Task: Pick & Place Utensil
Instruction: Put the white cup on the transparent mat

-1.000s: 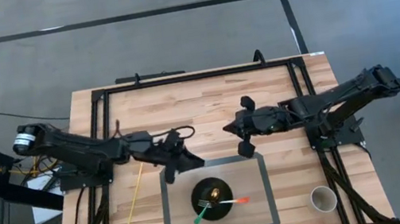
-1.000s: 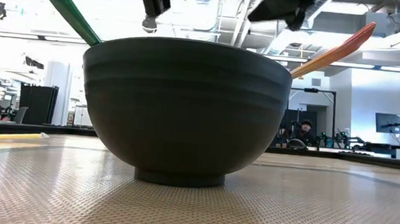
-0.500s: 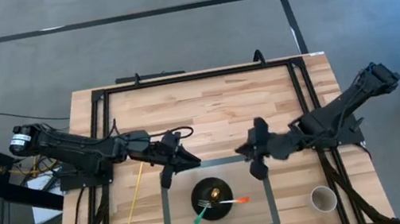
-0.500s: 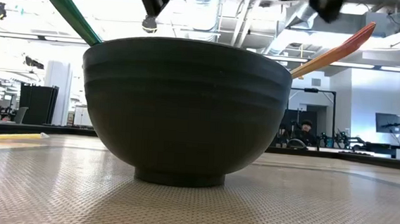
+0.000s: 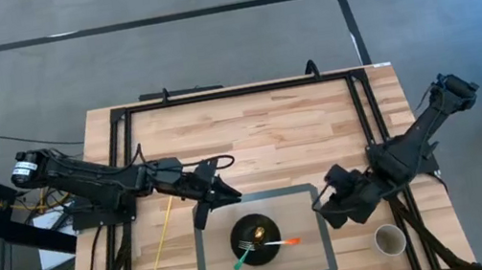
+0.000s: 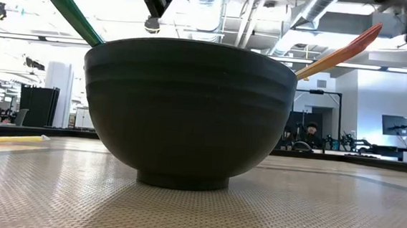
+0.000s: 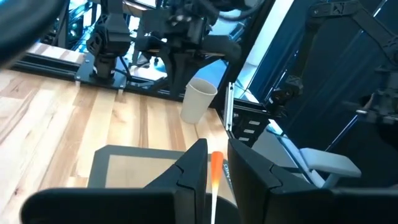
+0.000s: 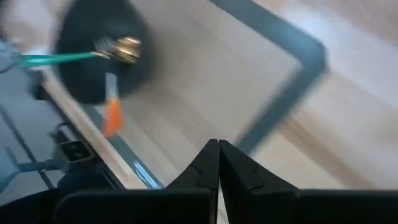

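A black bowl (image 5: pixel 256 239) stands on a grey-edged mat (image 5: pixel 300 190). In it rest a green-handled utensil (image 5: pixel 243 261) and an orange-handled one (image 5: pixel 287 242); their heads lie inside and their handles lean on the rim and stick out. A yellow utensil (image 5: pixel 163 232) lies flat on the wood left of the mat. My left gripper (image 5: pixel 214 207) hovers over the mat's far-left corner, fingers slightly apart and empty. My right gripper (image 5: pixel 327 211) is shut and empty over the mat's right edge, between bowl and paper cup (image 5: pixel 390 239).
The paper cup stands upright near the table's near-right corner. A black metal frame (image 5: pixel 234 91) runs along the far edge and both sides of the table. Bare wood lies beyond the mat toward the far edge. The low view shows the bowl (image 6: pixel 189 113) close up.
My right gripper has swung from above the table's middle toward the near-right, past the mat's far-right corner, ending between the bowl and the cup. The bowl and the utensils have stayed where they were.
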Robot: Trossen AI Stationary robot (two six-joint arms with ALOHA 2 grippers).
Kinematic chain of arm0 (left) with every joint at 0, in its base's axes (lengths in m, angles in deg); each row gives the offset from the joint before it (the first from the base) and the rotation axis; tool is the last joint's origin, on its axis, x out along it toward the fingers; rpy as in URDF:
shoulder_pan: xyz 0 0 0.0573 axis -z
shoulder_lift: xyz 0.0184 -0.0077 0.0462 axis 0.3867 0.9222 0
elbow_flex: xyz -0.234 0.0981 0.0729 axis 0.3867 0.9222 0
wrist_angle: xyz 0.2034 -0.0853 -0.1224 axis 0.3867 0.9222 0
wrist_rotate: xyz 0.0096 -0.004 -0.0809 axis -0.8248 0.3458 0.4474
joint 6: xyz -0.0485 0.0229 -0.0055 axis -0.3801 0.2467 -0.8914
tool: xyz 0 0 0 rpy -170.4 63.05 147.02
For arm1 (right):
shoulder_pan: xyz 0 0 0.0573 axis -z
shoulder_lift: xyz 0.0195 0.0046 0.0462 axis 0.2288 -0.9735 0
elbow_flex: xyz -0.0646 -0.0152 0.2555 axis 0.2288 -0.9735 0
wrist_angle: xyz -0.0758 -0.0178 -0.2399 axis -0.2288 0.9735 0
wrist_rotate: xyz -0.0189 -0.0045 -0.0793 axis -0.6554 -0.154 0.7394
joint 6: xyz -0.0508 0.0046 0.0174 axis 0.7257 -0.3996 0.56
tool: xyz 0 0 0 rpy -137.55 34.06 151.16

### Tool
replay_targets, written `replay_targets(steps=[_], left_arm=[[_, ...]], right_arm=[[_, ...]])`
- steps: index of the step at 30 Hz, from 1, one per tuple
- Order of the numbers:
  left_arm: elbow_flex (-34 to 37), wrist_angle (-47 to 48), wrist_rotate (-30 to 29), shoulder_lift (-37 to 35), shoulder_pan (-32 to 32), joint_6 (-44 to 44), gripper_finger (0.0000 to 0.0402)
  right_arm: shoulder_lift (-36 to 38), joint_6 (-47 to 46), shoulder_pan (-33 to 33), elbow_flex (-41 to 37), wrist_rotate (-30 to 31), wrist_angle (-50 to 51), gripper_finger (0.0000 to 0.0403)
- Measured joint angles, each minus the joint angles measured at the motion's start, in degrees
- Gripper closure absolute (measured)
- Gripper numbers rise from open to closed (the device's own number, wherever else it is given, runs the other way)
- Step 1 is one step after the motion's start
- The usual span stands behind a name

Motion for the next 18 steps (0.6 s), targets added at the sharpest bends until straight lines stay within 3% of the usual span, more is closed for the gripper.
replay_targets(steps=[11, 18], left_arm=[[0.0, 0.5, 0.0, 0.0, 0.0, 0.1, 0.0337], [0.0, 0.6, -1.4, 0.0, 0.0, 4.3, 0.0337]], right_arm=[[-2.1, -18.7, -4.4, 1.5, -12.7, 7.8, 0.0403], [-13.2, -20.7, -7.4, 16.4, -20.2, 20.0, 0.0403]])
